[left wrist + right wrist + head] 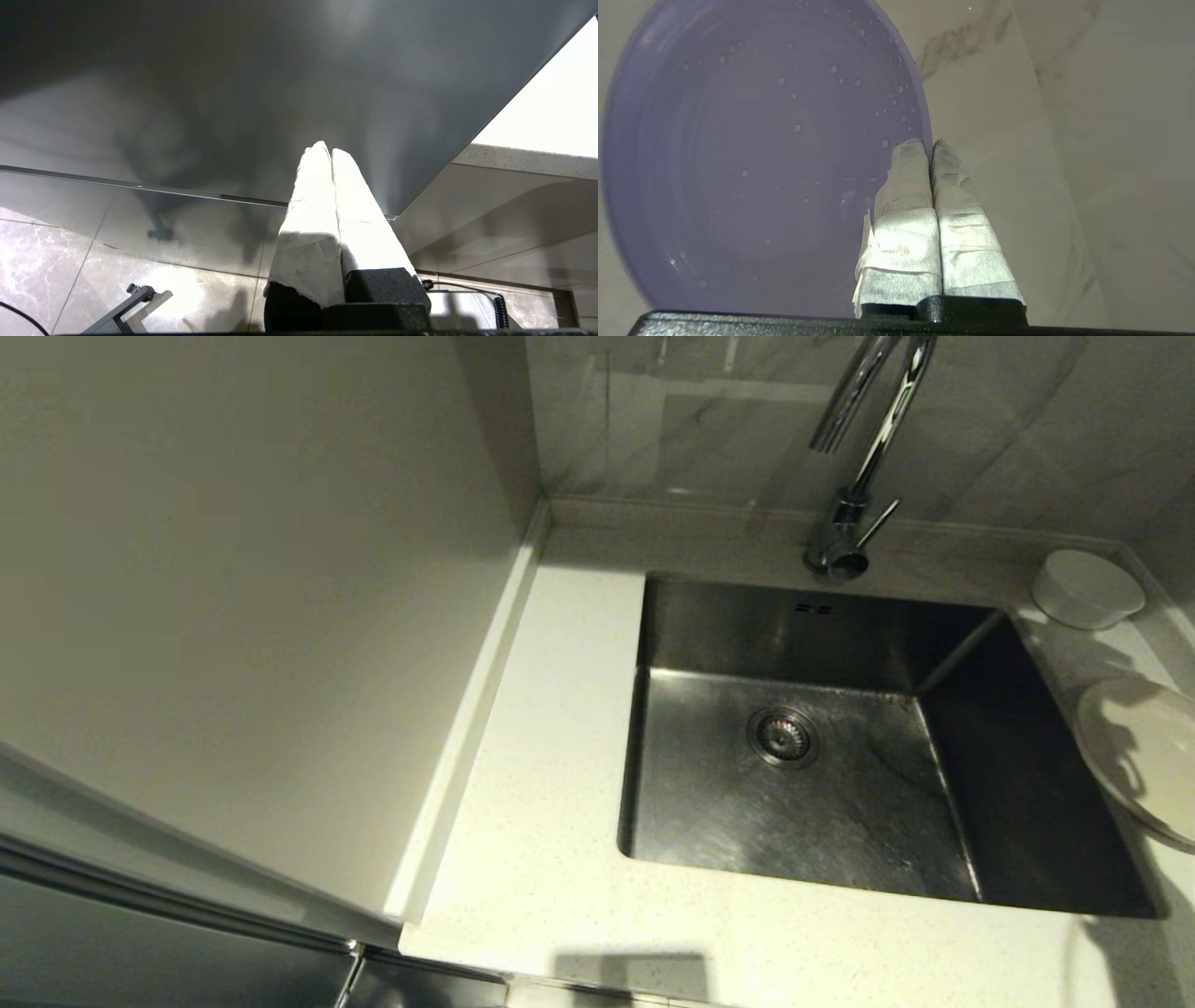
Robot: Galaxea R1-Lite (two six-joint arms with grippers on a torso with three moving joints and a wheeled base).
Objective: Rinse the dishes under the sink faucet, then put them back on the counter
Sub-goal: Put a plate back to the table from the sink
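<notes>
The steel sink (840,821) holds nothing, and its drain strainer (783,735) is bare. The chrome faucet (873,448) rises behind it; no water is visible running. On the counter (541,803) right of the sink sit the white bowl (1088,588) at the back and the cream plate (1144,756) nearer. In the right wrist view the right gripper (930,144) is shut on the rim of the lilac plate (761,154), which is dotted with water drops and held before a marble wall. Neither gripper shows in the head view. The left gripper (327,149) is shut on nothing, parked low beside the cabinets.
A tall pale cabinet panel (233,569) stands along the counter's left side. The marble backsplash (709,420) runs behind the sink. The left wrist view shows a dark cabinet front (233,93) and floor tiles (70,261).
</notes>
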